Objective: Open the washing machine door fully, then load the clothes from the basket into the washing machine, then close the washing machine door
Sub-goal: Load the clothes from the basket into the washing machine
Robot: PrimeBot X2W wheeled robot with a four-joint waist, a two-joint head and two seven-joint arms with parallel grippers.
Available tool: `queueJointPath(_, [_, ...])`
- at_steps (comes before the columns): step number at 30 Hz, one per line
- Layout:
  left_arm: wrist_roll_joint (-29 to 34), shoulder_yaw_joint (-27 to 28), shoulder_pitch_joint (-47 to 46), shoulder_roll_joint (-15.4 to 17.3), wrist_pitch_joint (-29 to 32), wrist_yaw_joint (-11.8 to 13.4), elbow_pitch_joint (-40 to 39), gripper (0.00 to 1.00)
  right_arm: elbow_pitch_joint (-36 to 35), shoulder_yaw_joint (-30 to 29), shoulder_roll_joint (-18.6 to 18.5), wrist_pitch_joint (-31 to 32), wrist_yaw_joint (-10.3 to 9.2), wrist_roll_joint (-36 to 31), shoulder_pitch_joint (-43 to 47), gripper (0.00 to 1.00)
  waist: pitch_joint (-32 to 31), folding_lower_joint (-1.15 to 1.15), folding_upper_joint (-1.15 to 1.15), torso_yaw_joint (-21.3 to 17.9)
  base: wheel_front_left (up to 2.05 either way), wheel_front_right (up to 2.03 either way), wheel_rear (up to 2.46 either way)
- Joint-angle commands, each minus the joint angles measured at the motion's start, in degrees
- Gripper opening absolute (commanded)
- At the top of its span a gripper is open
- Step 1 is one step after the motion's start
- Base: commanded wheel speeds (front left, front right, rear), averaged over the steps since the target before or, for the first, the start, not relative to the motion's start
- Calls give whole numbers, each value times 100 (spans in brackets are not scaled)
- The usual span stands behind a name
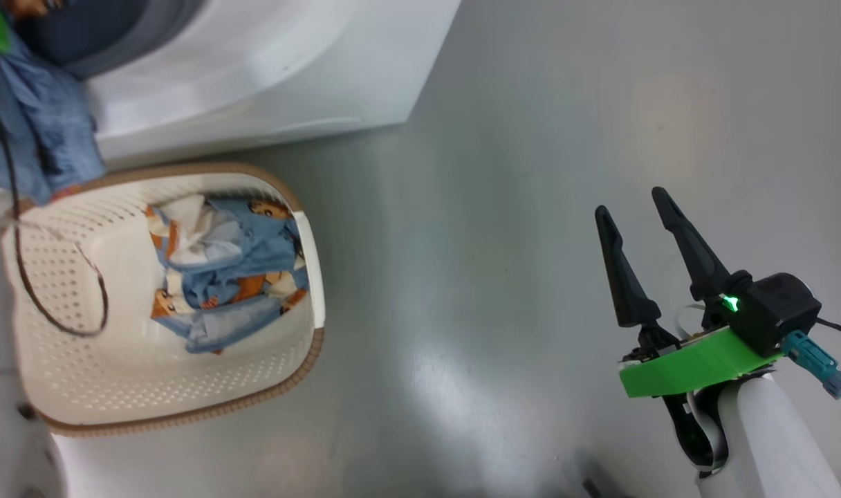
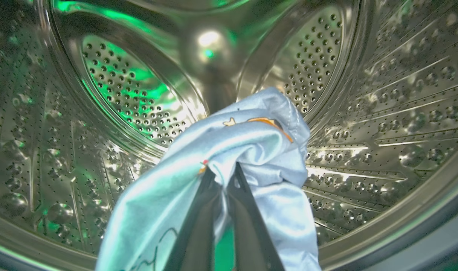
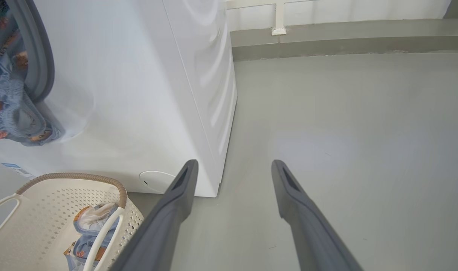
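- The left gripper [image 2: 221,174] reaches into the steel drum [image 2: 131,101] of the washing machine. Its fingers are pressed together, pinching a light-blue garment [image 2: 259,139] with a small orange print.
- The garment bunches just above the fingertips and trails down towards the lower left of the left wrist view.
- In the head view, blue fabric [image 1: 40,131] hangs at the opening of the washing machine [image 1: 254,69], and its lower end reaches the basket's far rim. I cannot tell whether it is the same piece as the pinched garment.
- In the right wrist view, this fabric drapes over the blue-grey gasket [image 3: 40,64] and down the white front.
- The basket [image 1: 61,290] stands on the grey floor [image 1: 531,173], just in front of the machine.
- The clothes [image 1: 227,277], blue, white and orange, lie crumpled inside the basket against its right-hand wall.
- A thin dark cable [image 1: 102,304] loops across the basket's left part.
- The right gripper [image 1: 631,203] hovers over bare floor, well apart from the basket. Its fingers are spread with nothing between them.
- A round cap [image 3: 155,180] and a blue label sticker [image 3: 16,170] sit low on the machine's front.
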Motion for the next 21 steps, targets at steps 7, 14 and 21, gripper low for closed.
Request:
queueJointPath(7, [37, -213, -948, 589, 866, -101, 699, 0, -145, 218, 68, -68, 9, 170, -41, 100, 574, 0, 0, -165, 0, 0, 0])
queueJointPath(14, [-64, -516, -1535, 749, 1277, -146, 1021, 0, -198, 201, 119, -68, 9, 204, -148, 100, 999, 0, 0, -183, 0, 0, 0])
queueJointPath(21, [-850, -1073, -2185, 959, 1473, -158, 600, 0, -213, 275, 170, -68, 9, 256, -351, 100, 1397, 0, 0, -232, 0, 0, 0])
